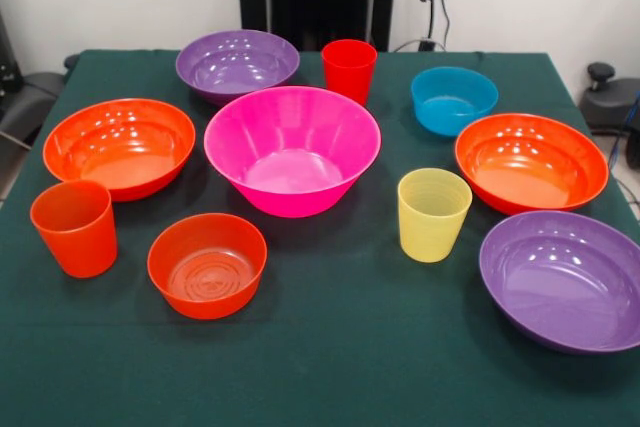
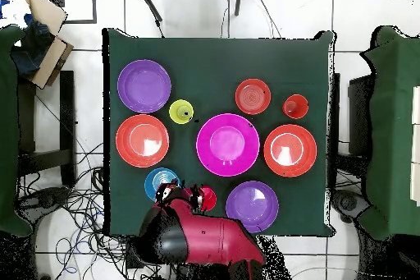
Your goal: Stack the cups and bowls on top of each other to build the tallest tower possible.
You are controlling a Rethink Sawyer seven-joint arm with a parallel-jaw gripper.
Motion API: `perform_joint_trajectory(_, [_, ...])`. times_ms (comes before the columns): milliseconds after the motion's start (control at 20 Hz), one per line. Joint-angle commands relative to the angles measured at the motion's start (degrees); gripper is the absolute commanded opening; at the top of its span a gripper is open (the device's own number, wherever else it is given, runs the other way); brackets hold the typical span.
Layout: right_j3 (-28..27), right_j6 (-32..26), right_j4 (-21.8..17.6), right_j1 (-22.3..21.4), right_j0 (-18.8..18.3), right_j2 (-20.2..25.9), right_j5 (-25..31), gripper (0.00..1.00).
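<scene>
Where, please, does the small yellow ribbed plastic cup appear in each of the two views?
Front view: the small yellow ribbed plastic cup stands right of centre, right of the big pink plastic bowl.
Overhead view: it sits left of centre, upper left of that bowl.
Shared landmark: the pink bowl.

A dark green table (image 2: 217, 55) carries the dishes, all apart, none stacked. The big pink bowl (image 2: 228, 144) sits at centre. From it, a small orange bowl (image 2: 253, 96) lies at one o'clock, an orange cup (image 2: 295, 107) at two, a wide orange bowl (image 2: 289, 150) at three, a purple bowl (image 2: 252, 206) at five, a red cup (image 2: 206, 199) at seven, a blue bowl (image 2: 158, 181) at eight, another orange bowl (image 2: 142, 140) at nine, a yellow cup (image 2: 181, 112) at ten, with a second purple bowl (image 2: 143, 86) beyond it. The red arm (image 2: 205, 240) reaches in at six o'clock.
</scene>
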Motion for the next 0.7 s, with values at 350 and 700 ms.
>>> perform_joint_trajectory(350, [-2.18, -1.17, 0.82, -3.10, -5.91, 12.59, 11.97, 1.00])
perform_joint_trajectory(700, [-2.88, -0.62, -0.69, -3.01, -10.09, 13.07, 10.87, 1.00])
